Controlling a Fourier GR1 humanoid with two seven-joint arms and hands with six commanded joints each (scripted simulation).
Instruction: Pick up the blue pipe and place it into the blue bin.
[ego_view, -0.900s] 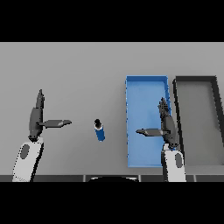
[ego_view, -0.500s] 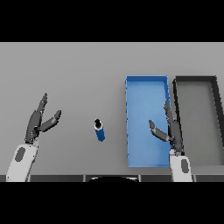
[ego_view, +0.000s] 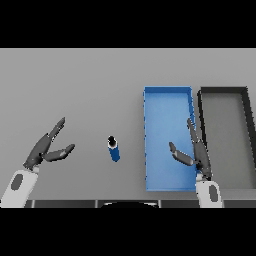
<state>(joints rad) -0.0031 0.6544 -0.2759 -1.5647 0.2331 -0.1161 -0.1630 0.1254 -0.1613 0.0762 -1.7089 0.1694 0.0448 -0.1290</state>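
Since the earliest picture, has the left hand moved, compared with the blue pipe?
Yes. The left hand has drawn farther to the view's left, away from the blue pipe, which lies in the same spot beside the blue bin.

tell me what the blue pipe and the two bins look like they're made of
Short blue pipe with dark end cap: probably plastic, flat even colour without shine. Shallow blue rectangular bin and dark grey rectangular bin: thin-walled, uniformly matte, probably moulded plastic, though painted metal can't be excluded.
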